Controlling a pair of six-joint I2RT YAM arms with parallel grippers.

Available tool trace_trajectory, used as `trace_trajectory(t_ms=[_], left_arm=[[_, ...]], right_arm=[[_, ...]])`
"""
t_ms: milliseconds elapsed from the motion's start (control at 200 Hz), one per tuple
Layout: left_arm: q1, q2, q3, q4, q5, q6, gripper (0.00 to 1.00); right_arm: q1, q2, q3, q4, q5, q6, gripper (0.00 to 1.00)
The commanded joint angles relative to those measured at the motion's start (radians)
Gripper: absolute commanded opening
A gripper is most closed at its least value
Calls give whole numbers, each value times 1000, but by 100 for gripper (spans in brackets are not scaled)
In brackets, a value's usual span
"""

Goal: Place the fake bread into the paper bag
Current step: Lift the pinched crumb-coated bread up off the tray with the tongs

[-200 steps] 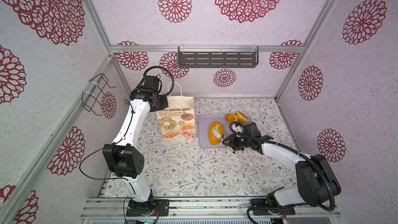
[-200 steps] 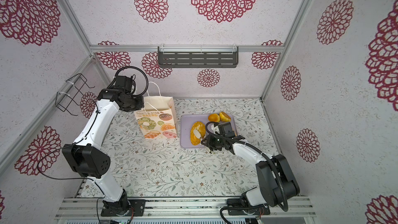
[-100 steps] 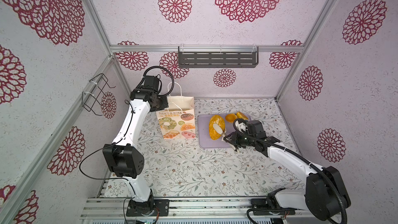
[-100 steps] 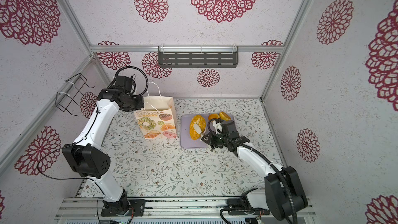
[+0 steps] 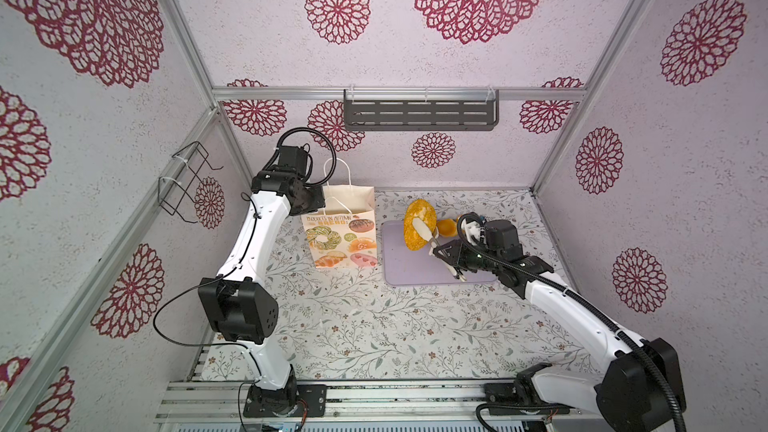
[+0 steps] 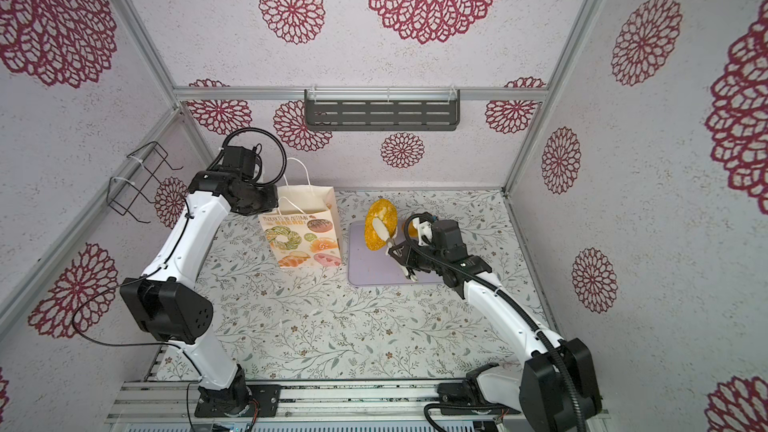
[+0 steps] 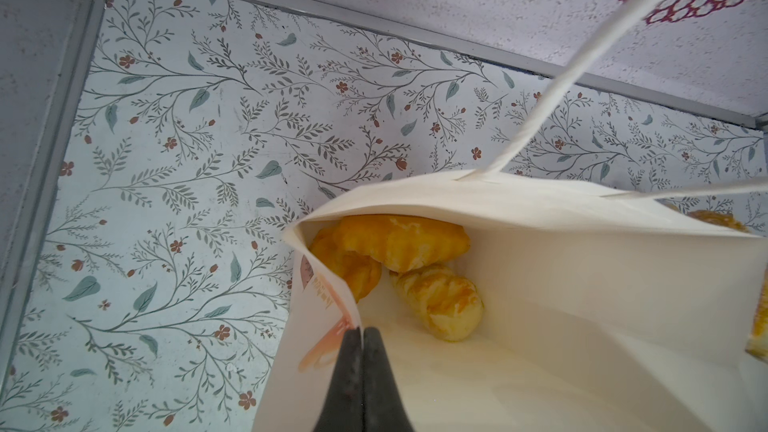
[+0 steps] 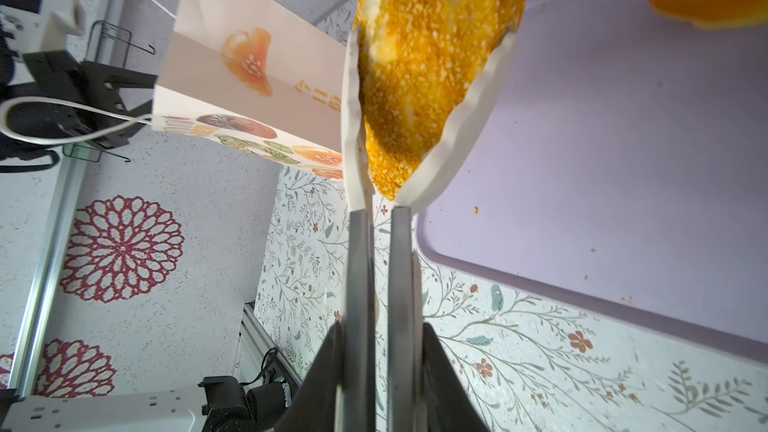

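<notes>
- Gripping the speckled oval loaf [image 5: 424, 210] by its lower end, the right gripper [image 8: 432, 56] has its white fingers [image 8: 469, 110] clamped on both flanks. The loaf's long axis runs straight on from the fingers, above the lilac tray [image 5: 415, 274].
- The paper bag [image 5: 340, 238] stands just beside the tray, on the left arm's side of the loaf.
- The left gripper [image 7: 360, 332] is pinched shut on the bag's rim, holding the mouth open. Bread pieces [image 7: 399, 238] lie inside.
- To my eye, the loaf must travel sideways over that rim and enter end-first.

White links and black boxy joints form the left arm [image 5: 257, 238] and right arm [image 5: 573, 305]. Black ribbed cables [image 5: 306, 130] loop at the wrists. The right end effector [image 8: 432, 35] has pale fingers [image 8: 461, 126].
</notes>
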Motion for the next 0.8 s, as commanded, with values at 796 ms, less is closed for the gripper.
trace_trajectory(t_ms=[796], left_arm=[[-12,-15,4,-23,13,7,0]], right_arm=[[-2,-13,280,122,-8,-11,5]])
